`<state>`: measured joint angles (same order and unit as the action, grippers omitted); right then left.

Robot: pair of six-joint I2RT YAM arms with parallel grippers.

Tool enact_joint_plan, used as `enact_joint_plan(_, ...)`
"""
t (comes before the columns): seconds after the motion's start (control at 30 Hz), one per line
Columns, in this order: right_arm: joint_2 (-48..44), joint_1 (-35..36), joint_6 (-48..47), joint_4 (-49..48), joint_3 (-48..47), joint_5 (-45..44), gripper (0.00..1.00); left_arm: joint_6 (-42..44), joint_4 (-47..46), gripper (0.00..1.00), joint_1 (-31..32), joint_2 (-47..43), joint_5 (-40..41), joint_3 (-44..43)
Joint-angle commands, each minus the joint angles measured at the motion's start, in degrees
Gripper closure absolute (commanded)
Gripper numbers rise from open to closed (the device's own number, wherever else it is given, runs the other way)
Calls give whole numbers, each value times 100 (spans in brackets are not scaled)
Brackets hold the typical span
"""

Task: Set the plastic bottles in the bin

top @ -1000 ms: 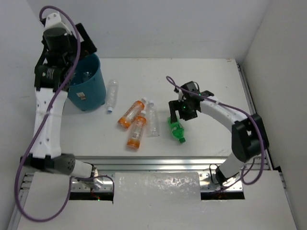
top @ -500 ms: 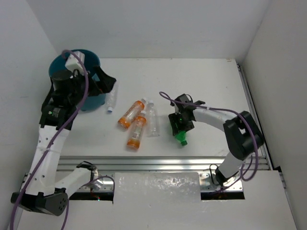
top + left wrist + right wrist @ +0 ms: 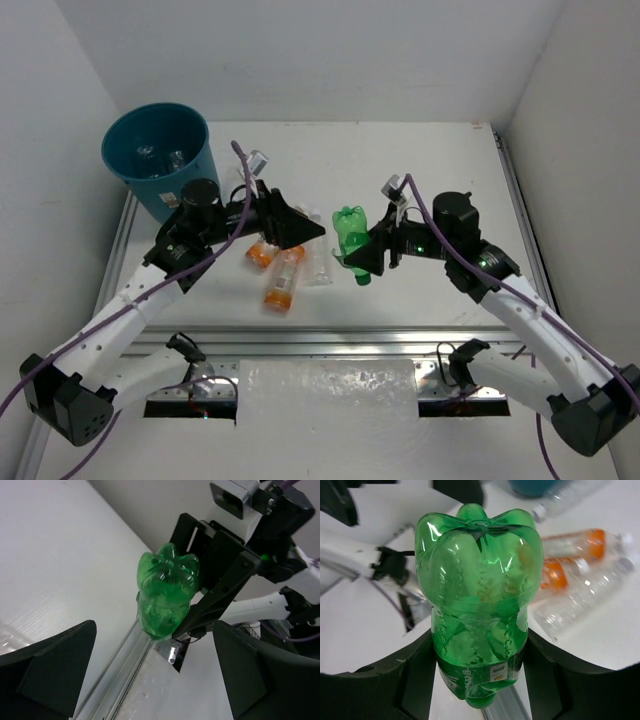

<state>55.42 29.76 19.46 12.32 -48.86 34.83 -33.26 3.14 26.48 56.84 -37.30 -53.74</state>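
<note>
Top external view gives you the bin [image 3: 140, 190] standing at the far left corner of the table [image 3: 440, 160], and down inside it you can make out at least two clear bottles [image 3: 160, 158] lying on the bottom. Near the middle of the table, the right gripper [image 3: 365, 252] has its jaws pinching the green bottle [image 3: 350, 232], which is lifted with its base aimed toward the left arm and its cap toward the near edge. The left gripper [image 3: 305, 228] sits just beside it, over the loose bottles, with its jaws spread and nothing between them. Below it you see two orange bottles [image 3: 283, 278] and one clear bottle [image 3: 318, 262] lying side by side toward the near edge; the farther orange one is partly covered by the gripper. Left wrist view adds what the overhead shot cannot: the green bottle's lobed base faces that camera, framed between the spread fingers [image 3: 50, 665] but apart from them, with the right gripper's black fingers along its sides. Right wrist view shows you the label on the green bottle's lower body and, behind it, another clear bottle [image 3: 560, 500] lying just beside the bin, which the left arm hides from above.
</note>
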Motion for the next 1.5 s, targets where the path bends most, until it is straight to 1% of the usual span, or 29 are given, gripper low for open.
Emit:
enact_joint_plan(0.0,-329,-5,136,-818,70,1209,78,82,-665,0,348,81,21,-348)
enact_joint_plan(0.03,-365,4,189,-836,-9,1454,78,56,-787,0,506,134,-31,-366)
enact_joint_plan(0.1,-330,4,216,-828,-88,1544,78,47,-928,0,743,292,-94,-375)
enact_joint_plan(0.13,-313,4,216,-784,-184,1562,78,117,-998,0,1032,345,-59,-427)
enact_joint_plan(0.23,-268,4,277,-836,-282,1772,78,406,-755,0,1577,608,318,-681)
enact_joint_plan(0.27,-277,12,295,-880,-282,1938,77,451,-692,0,1649,731,511,-743)
enact_joint_plan(0.37,-295,4,356,-968,-264,2010,77,408,-849,0,1755,916,391,-796)
enact_joint_plan(0.43,-312,12,348,-1046,-203,1993,76,390,-981,9,1869,1030,285,-884)
enact_joint_plan(0.47,-321,12,356,-1091,-185,1993,76,399,-982,17,1904,1066,241,-936)
enact_joint_plan(0.5,-330,12,356,-1117,-185,1949,76,442,-877,57,1966,1118,258,-1059)
enact_joint_plan(0.53,-330,4,356,-1100,-194,1905,76,460,-807,79,1975,1162,302,-1104)
enact_joint_plan(0.57,-330,12,339,-1074,-203,1870,75,478,-754,96,1984,1171,441,-1139)
enact_joint_plan(0.6,-330,12,278,-1030,-211,1783,75,504,-614,100,1984,1154,530,-1209)
enact_joint_plan(0.67,-347,12,251,-942,-194,1686,65,557,-446,100,1984,1110,810,-1262)
enact_joint_plan(0.7,-391,4,251,-924,-124,1520,49,574,-367,100,1984,1032,1012,-1280)
enact_joint_plan(0.8,-558,4,277,-1055,60,1290,38,575,-322,100,1984,909,1259,-1306)
enact_joint_plan(0.87,-620,4,295,-1091,105,1228,21,557,-322,100,1984,847,1383,-1315)
enact_joint_plan(0.9,-663,-5,321,-1108,114,1211,7,557,-322,100,1984,803,1418,-1315)
enact_joint_plan(0.93,-681,-5,330,-1100,105,1158,1,548,-227,100,1984,768,1531,-1315)
enact_joint_plan(1.1,-760,-5,172,-793,8,938,1,531,73,100,1975,557,2165,-1368)
enact_joint_plan(1.17,-822,-5,76,-609,-18,719,1,557,282,100,1966,486,2559,-1455)
enact_joint_plan(1.2,-848,4,40,-555,-27,579,1,583,380,100,1966,469,2918,-1516)
enact_joint_plan(1.23,-901,-5,-12,-494,-27,247,1,662,598,100,1958,442,3113,-1648)
enact_joint_plan(1.3,-945,-5,-30,-222,-123,-281,1,741,985,100,1931,433,4147,-1911)
enact_joint_plan(1.33,-989,-5,-30,-108,-167,-588,1,820,1500,100,1870,459,4552,-2295)
enact_joint_plan(1.37,-1015,-5,-30,120,-255,-1209,1,873,1758,100,1800,512,4982,-2499)
enact_joint_plan(1.4,-1042,4,-48,226,-299,-1476,1,926,1987,100,1704,547,5874,-2736)
enact_joint_plan(1.43,-1103,-5,-91,332,-360,-1688,1,1109,2372,100,1459,582,6336,-3165)
enact_joint_plan(1.47,-1138,-5,-101,489,-387,-1925,1,1206,2541,100,1326,696,7350,-3378)
